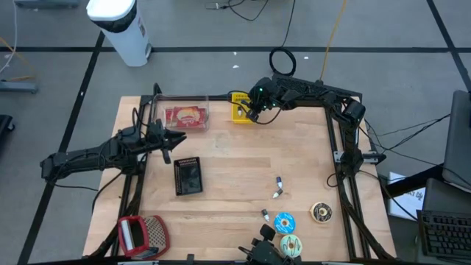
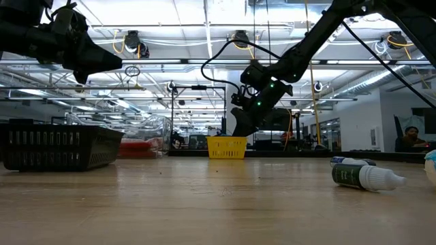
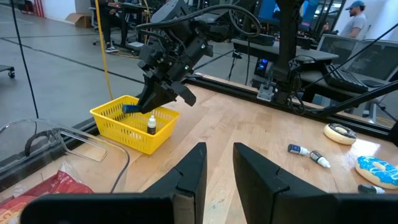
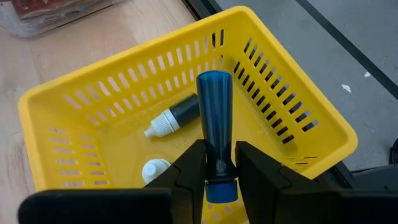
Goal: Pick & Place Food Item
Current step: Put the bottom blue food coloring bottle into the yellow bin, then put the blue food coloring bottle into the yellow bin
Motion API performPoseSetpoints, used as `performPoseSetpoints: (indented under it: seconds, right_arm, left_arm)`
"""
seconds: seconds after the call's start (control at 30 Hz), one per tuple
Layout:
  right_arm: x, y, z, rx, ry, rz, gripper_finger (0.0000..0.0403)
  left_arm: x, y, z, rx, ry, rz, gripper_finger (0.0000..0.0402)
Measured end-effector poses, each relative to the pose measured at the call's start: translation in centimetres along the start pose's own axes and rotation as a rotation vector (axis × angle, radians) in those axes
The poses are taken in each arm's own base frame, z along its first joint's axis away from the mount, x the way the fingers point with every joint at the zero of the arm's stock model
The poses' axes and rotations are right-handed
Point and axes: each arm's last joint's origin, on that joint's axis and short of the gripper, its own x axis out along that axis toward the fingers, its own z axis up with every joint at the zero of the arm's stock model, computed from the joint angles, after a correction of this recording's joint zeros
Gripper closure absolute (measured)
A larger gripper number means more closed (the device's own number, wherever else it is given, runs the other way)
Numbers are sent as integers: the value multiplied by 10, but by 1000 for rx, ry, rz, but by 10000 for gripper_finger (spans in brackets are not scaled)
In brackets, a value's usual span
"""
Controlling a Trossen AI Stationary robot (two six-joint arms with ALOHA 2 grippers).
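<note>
The right end effector [image 4: 213,163] is holding a blue tube [image 4: 215,118] over the yellow basket [image 4: 298,118] (two dropper bottles already lying inside). Risk: releasing off-centre could be bouncing the tube off the rim. The left end effector [image 3: 217,167] is hovering empty, narrowly parted, above the tabletop [image 1: 243,169].

Dark blue glossy plastic tube [image 4: 214,118], clamped between the black fingers of the right gripper [image 4: 216,167]. Beneath the jaws, a bright yellow slotted plastic basket [image 4: 298,118] holding two black dropper bottles with white caps [image 4: 171,117]. Pale wooden table [image 1: 243,169]; blue-frosted doughnut [image 1: 284,222]; red-labelled clear box [image 1: 185,116].
</note>
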Motion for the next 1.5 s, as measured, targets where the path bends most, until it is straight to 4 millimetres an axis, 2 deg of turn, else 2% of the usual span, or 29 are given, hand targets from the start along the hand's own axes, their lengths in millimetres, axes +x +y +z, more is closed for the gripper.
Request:
performPoseSetpoints:
  seconds: [0.23, 0.57, 0.8, 0.93, 1.07, 1.23, 1.5]
  right_arm:
    - [0, 0, 0, 0, 0, 0, 331]
    - [0, 0, 0, 0, 0, 0, 267]
    - [0, 1, 2, -3, -18, 3, 250]
    - [-15, 7, 13, -16, -61, 38, 254]
    - [-43, 31, 30, -54, -111, 184, 259]
    - [-83, 76, 40, -97, -93, 360, 261]
    - [-136, 156, 20, -274, 115, 521, 261]
  left_arm:
    - [0, 0, 0, 0, 0, 0, 323]
    - [0, 0, 0, 0, 0, 0, 323]
    - [0, 0, 0, 0, 0, 0, 323]
    - [0, 0, 0, 0, 0, 0, 323]
    - [0, 0, 0, 0, 0, 0, 323]
    - [0, 0, 0, 0, 0, 0, 323]
    - [0, 0, 0, 0, 0, 0, 323]
